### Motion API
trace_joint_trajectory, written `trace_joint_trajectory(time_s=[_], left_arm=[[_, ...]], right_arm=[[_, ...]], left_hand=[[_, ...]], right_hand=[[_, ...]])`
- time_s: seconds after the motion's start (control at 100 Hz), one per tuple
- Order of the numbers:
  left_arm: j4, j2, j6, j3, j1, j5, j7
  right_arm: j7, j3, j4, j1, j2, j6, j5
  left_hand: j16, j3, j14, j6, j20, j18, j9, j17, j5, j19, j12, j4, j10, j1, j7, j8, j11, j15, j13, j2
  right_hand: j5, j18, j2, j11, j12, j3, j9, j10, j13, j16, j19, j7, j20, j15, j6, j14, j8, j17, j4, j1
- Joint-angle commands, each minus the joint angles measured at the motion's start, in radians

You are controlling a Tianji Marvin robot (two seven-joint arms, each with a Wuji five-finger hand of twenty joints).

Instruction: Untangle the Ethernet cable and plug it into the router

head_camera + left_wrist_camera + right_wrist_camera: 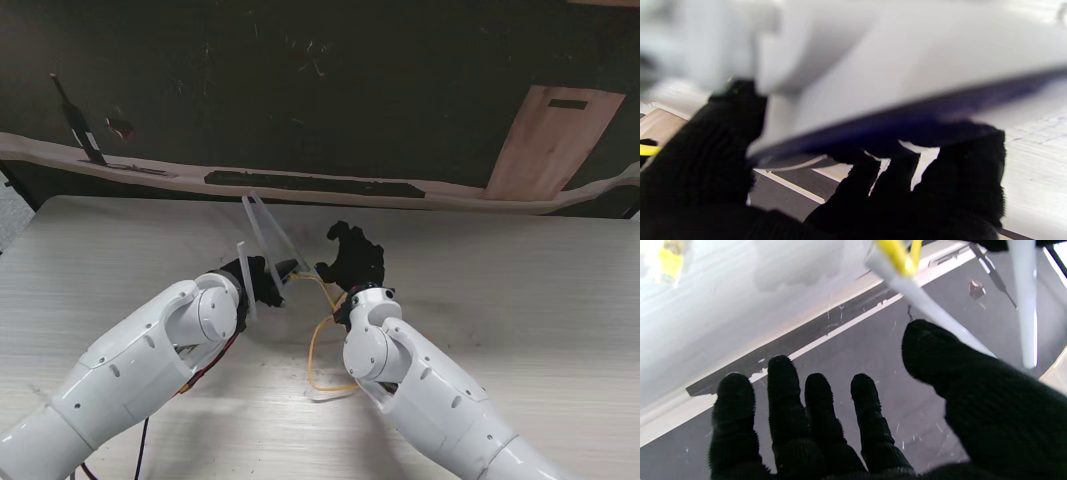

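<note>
My left hand [262, 281] is shut on the white router [880, 66], holding it off the table by its dark lower edge. Its thumb and fingers [733, 133] wrap that edge. Three white antennas [270, 229] stick up from it, and two antennas cross the right wrist view. The yellow Ethernet cable [313, 358] runs from the router side down into a loose loop on the table between my arms. A stretch of the cable [898, 255] shows beside one antenna. My right hand [352, 258] is open just right of the router, fingers [806, 413] spread, holding nothing.
The pale wooden table [520, 290] ends at a far edge bordered by a light strip. Beyond it is dark floor with a wooden board [552, 140] at the far right and a small dark tool [80, 128] at the far left.
</note>
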Motion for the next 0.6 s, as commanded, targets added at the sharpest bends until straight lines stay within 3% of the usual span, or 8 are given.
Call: trace_joint_trajectory(time_s=[0.0,0.11,0.18,0.22,0.4,0.45,0.5,0.59], left_arm=[[0.062,0.010,0.020,0.018,0.028,-0.015,-0.042],[0.081,0.007,0.016,0.046,0.009,-0.016,-0.040],[0.098,0.002,0.013,0.070,-0.005,-0.013,-0.032],[0.109,-0.002,0.013,0.085,-0.013,-0.012,-0.026],[0.157,-0.024,0.018,0.134,-0.035,-0.016,0.018],[0.165,-0.030,0.022,0.141,-0.036,-0.022,0.029],[0.171,-0.036,0.027,0.146,-0.035,-0.027,0.042],[0.173,-0.044,0.039,0.155,-0.032,-0.037,0.057]], right_arm=[[0.002,0.013,-0.025,-0.017,0.012,-0.011,-0.003],[-0.011,0.042,-0.049,-0.038,0.019,-0.022,-0.013],[-0.019,0.056,-0.061,-0.050,0.022,-0.029,-0.018],[-0.023,0.063,-0.067,-0.056,0.024,-0.033,-0.021],[-0.037,0.083,-0.080,-0.074,0.027,-0.044,-0.026],[-0.040,0.086,-0.080,-0.076,0.027,-0.044,-0.026],[-0.042,0.088,-0.080,-0.077,0.026,-0.044,-0.024],[-0.046,0.090,-0.079,-0.079,0.024,-0.044,-0.018]], left_hand=[[0.095,0.367,-0.367,-0.348,0.086,-0.309,0.212,0.026,0.159,0.182,0.157,0.062,-0.348,0.525,0.498,0.078,0.352,0.337,0.115,0.215],[0.091,0.300,-0.363,-0.341,0.116,-0.330,0.214,0.015,0.148,0.174,0.176,0.073,-0.340,0.524,0.478,0.069,0.314,0.336,0.102,0.214],[0.080,0.280,-0.358,-0.329,0.238,-0.369,0.222,0.008,0.133,0.145,0.214,0.058,-0.334,0.491,0.453,0.056,0.257,0.351,0.079,0.185],[0.078,0.271,-0.360,-0.324,0.259,-0.372,0.210,-0.001,0.120,0.137,0.216,0.055,-0.326,0.469,0.440,0.046,0.250,0.355,0.063,0.183],[0.040,0.262,-0.354,-0.300,0.295,-0.374,0.116,-0.045,0.067,0.111,0.193,0.070,-0.305,0.340,0.399,0.011,0.281,0.375,-0.010,0.226],[0.034,0.254,-0.346,-0.287,0.301,-0.373,0.065,-0.071,0.043,0.100,0.166,0.088,-0.291,0.304,0.363,0.002,0.308,0.373,-0.040,0.261],[0.031,0.218,-0.335,-0.272,0.310,-0.372,0.001,-0.102,0.011,0.087,0.096,0.138,-0.281,0.253,0.327,-0.012,0.345,0.369,-0.081,0.309],[0.029,0.162,-0.324,-0.246,0.308,-0.373,-0.099,-0.180,-0.058,0.059,0.076,0.127,-0.258,0.180,0.245,-0.052,0.324,0.351,-0.175,0.331]], right_hand=[[-0.038,-0.029,-0.004,-0.004,-0.012,-0.011,-0.019,0.010,-0.021,-0.004,-0.019,0.002,-0.004,-0.011,-0.014,-0.019,-0.008,-0.015,0.008,-0.030],[-0.036,-0.030,0.002,-0.006,-0.013,-0.015,-0.019,0.010,-0.023,-0.005,-0.021,0.004,-0.004,-0.014,-0.018,-0.020,-0.009,-0.017,0.009,-0.032],[-0.036,-0.030,0.005,-0.006,-0.014,-0.018,-0.019,0.010,-0.022,-0.005,-0.021,0.004,-0.003,-0.015,-0.018,-0.019,-0.010,-0.017,0.009,-0.033],[-0.033,-0.030,0.008,-0.006,-0.014,-0.019,-0.019,0.010,-0.021,-0.005,-0.022,0.005,-0.003,-0.015,-0.019,-0.018,-0.011,-0.017,0.009,-0.034],[-0.028,-0.030,0.020,-0.006,-0.015,-0.022,-0.019,0.010,-0.020,-0.005,-0.023,0.004,-0.002,-0.016,-0.018,-0.017,-0.013,-0.017,0.011,-0.037],[-0.028,-0.030,0.024,-0.006,-0.015,-0.024,-0.019,0.010,-0.020,-0.005,-0.023,0.004,-0.001,-0.016,-0.018,-0.018,-0.014,-0.017,0.011,-0.038],[-0.028,-0.030,0.025,-0.006,-0.015,-0.025,-0.018,0.010,-0.019,-0.005,-0.023,0.004,-0.001,-0.016,-0.018,-0.017,-0.014,-0.017,0.012,-0.038],[-0.026,-0.031,0.030,-0.007,-0.016,-0.026,-0.016,0.011,-0.018,-0.005,-0.024,0.004,-0.001,-0.015,-0.017,-0.016,-0.015,-0.018,0.012,-0.041]])
